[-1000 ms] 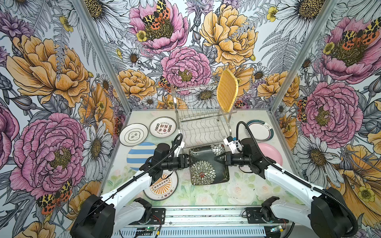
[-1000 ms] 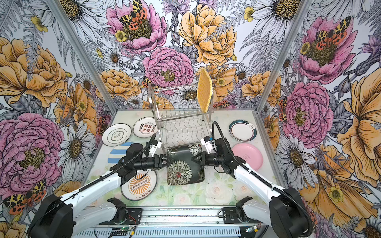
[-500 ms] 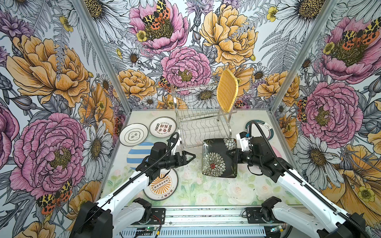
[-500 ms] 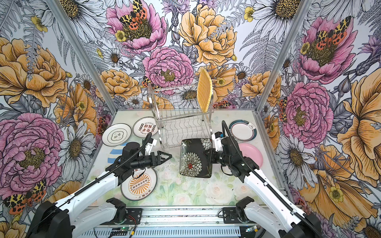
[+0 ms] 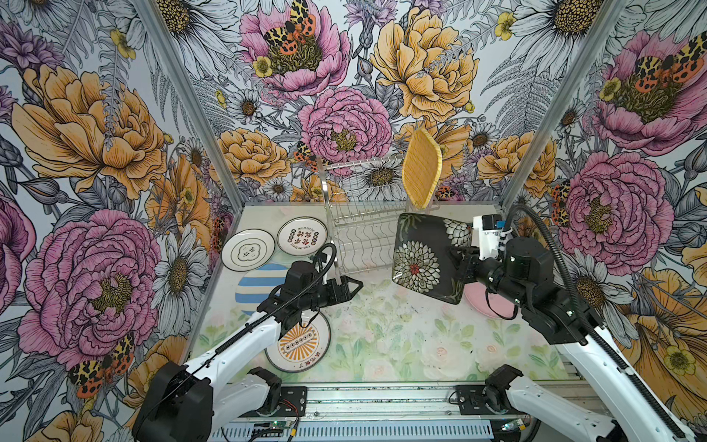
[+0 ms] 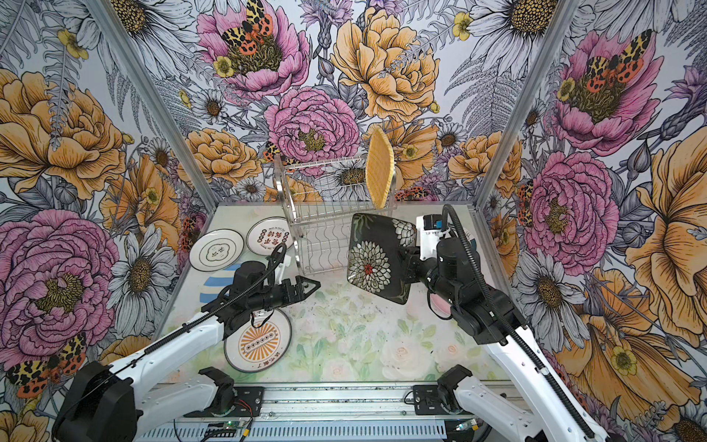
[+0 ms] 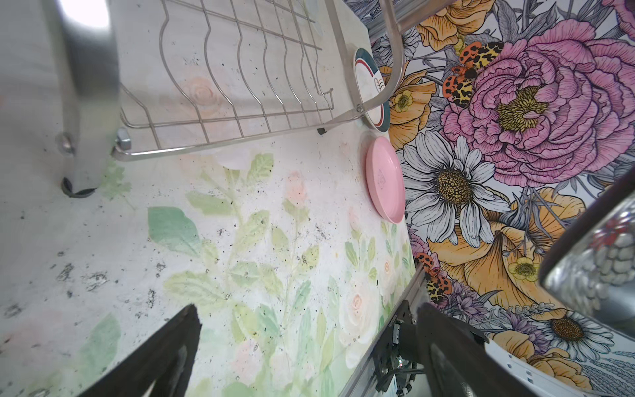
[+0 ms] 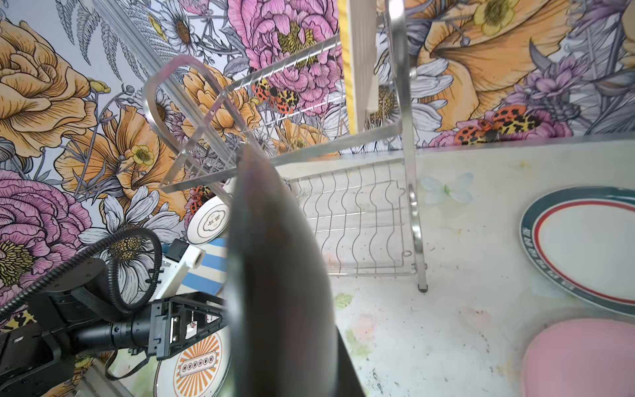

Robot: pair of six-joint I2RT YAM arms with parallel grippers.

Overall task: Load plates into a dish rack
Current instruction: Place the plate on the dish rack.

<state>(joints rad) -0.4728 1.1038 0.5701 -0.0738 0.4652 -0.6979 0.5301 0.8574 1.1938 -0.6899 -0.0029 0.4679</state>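
Top views: only a yellow woven-look plate point(image 5: 422, 172) is racked; a black flowered plate point(image 5: 421, 260) is clamped by the right gripper point(image 5: 460, 257), left gripper point(image 5: 352, 285) spread empty.

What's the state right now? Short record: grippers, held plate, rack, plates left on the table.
left gripper: open, empty
right gripper: shut on black flowered plate, lifted and tilted
dish rack: yellow plate upright in top tier; lower tier empty
flat on table: two white plates, blue-striped plate, orange-sunburst plate, pink plate, teal-rimmed plate
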